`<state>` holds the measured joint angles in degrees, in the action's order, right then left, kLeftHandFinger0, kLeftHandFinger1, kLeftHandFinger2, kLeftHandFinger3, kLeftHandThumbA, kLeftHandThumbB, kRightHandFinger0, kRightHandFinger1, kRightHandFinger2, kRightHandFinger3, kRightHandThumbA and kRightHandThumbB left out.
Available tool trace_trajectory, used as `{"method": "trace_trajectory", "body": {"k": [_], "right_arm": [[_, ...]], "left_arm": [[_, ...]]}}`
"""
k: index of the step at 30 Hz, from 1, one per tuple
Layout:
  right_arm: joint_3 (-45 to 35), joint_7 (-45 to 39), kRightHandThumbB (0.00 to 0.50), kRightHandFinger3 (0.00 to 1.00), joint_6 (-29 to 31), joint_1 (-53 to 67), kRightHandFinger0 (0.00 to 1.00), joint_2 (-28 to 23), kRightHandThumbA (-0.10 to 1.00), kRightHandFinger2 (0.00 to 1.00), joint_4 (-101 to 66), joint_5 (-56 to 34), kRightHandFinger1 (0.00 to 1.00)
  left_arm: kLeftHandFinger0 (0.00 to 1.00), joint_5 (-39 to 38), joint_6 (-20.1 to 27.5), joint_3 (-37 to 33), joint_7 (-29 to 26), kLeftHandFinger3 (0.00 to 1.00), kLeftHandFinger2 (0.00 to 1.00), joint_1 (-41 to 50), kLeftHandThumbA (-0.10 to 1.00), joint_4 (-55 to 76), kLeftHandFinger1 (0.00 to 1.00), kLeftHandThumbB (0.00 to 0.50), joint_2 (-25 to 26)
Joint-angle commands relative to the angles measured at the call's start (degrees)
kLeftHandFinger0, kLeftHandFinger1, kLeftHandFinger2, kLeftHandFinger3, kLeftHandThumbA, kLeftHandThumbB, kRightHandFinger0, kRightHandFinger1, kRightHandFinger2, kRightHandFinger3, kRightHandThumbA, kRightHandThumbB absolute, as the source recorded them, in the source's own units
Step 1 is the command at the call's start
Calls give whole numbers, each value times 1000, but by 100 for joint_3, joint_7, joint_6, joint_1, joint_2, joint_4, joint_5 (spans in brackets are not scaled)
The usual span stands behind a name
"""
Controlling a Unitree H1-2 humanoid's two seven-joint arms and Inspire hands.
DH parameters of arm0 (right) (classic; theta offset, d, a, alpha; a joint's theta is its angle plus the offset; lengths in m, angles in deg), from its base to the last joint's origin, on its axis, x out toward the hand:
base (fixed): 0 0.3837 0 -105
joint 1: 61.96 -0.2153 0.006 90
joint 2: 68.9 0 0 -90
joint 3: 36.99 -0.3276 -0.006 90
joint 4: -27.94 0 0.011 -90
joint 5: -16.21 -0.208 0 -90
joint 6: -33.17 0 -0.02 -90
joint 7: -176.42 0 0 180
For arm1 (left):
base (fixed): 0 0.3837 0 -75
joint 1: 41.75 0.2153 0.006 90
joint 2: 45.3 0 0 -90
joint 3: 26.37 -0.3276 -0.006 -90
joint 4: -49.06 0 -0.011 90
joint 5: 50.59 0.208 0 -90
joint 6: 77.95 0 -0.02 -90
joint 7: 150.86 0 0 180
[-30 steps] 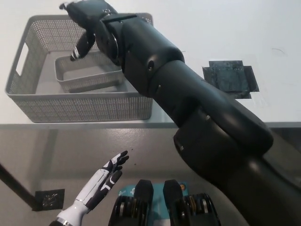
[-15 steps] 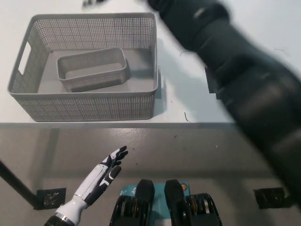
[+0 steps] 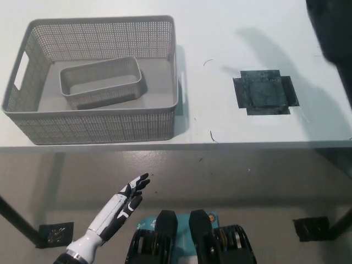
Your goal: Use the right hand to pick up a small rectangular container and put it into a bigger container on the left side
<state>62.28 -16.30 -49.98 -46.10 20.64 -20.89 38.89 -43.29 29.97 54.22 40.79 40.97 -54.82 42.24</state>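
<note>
- The small basket [image 3: 100,82] lies inside the big basket [image 3: 93,126], on its floor, toward the left and middle, turned slightly askew to the big basket's walls.
- The small basket sits upright, open side up, with nothing in it that I can see.
- The big basket stands on the left part of the white desk [image 3: 220,132], close to the near edge.
- My right arm [image 3: 333,33] shows only as a dark blurred shape at the upper right corner, well apart from both baskets; my right hand is out of the picture, so I cannot tell how its fingers stand.
- Nothing of mine touches the small basket.
- My left hand [image 3: 124,201] hangs low at the lower left, below the desk edge, over the floor [image 3: 247,187]; its fingers are stretched out, slightly apart, holding nothing.
- A dark square patch [image 3: 265,92] is on the desk to the right of the big basket, well apart from it.
- A soft shadow falls on the desk above that patch.
</note>
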Motion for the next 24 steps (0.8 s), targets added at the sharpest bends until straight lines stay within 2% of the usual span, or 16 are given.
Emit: {"method": "trace_trajectory", "body": {"k": [1, 4, 5, 8, 9, 11, 12, 14, 15, 17, 20, 22, 24], "right_arm": [[-1027, -362, 368, 1000, -463, 2393, 1000, -280, 1000, 1000, -5031, -2372, 1000], [-856, -213, 372, 1000, -341, 3107, 1000, -203, 1000, 1000, -5783, -2179, 1000], [-774, -137, 352, 1000, -249, 3469, 1000, -132, 1000, 1000, -6058, -2182, 1000], [-435, -34, 336, 1000, 106, 4400, 1000, 97, 1000, 1000, -6553, -2505, 1000], [-208, -28, 365, 1000, 123, 4844, 1000, 249, 1000, 1000, -6704, -2706, 1000], [59, -24, 381, 1000, 325, 5427, 1000, 335, 1000, 1000, -6807, -2519, 1000], [160, 57, 391, 1000, 527, 5711, 1000, 396, 1000, 1000, -6762, -2182, 1000], [214, 174, 370, 1000, 876, 6085, 1000, 504, 1000, 1000, -6546, -1847, 1000], [195, 249, 382, 1000, 1024, 6261, 1000, 568, 1000, 1000, -6377, -1679, 1000], [129, 360, 359, 1000, 1309, 6615, 1000, 666, 1000, 1000, -5888, -1567, 1000], [68, 362, 367, 1000, 1437, 6871, 1000, 708, 1000, 1000, -5617, -1565, 1000], [28, 306, 339, 1000, 1481, 7004, 1000, 703, 1000, 1000, -5422, -1593, 1000], [4, 295, 340, 1000, 1575, 7078, 1000, 728, 1000, 1000, -5201, -1542, 1000]], "left_arm": [[1000, 102, 300, -32, 35, 1000, 1000, -370, 1000, 32, 1000, 240, 70], [1000, 85, 281, -29, 34, 1000, 1000, -369, 1000, 20, 1000, 241, 47], [1000, 89, 277, -33, 34, 1000, 1000, -352, 1000, 33, 1000, 244, 47], [1000, 82, 254, -20, 19, 1000, 1000, -343, 1000, 67, 1000, 250, 31], [1000, 74, 261, -8, 7, 1000, 1000, -342, 1000, 70, 1000, 250, 29], [1000, 58, 304, -4, 3, 1000, 1000, -353, 1000, 36, 1000, 249, 18], [1000, 62, 293, -6, 11, 1000, 1000, -350, 1000, 55, 1000, 250, 27], [1000, 54, 287, -7, 21, 1000, 1000, -331, 1000, 79, 1000, 251, 27], [1000, 64, 289, -11, 16, 1000, 1000, -313, 1000, 96, 1000, 250, 24], [1000, 74, 281, -7, 13, 1000, 1000, -314, 1000, 110, 1000, 248, 32], [1000, 43, 238, 7, 44, 1000, 1000, -335, 1000, 132, 1000, 250, 61], [1000, 33, 233, 13, 57, 1000, 1000, -365, 1000, 110, 1000, 254, 79], [1000, 28, 212, 6, 66, 1000, 1000, -393, 1000, 99, 1000, 262, 72]]}}
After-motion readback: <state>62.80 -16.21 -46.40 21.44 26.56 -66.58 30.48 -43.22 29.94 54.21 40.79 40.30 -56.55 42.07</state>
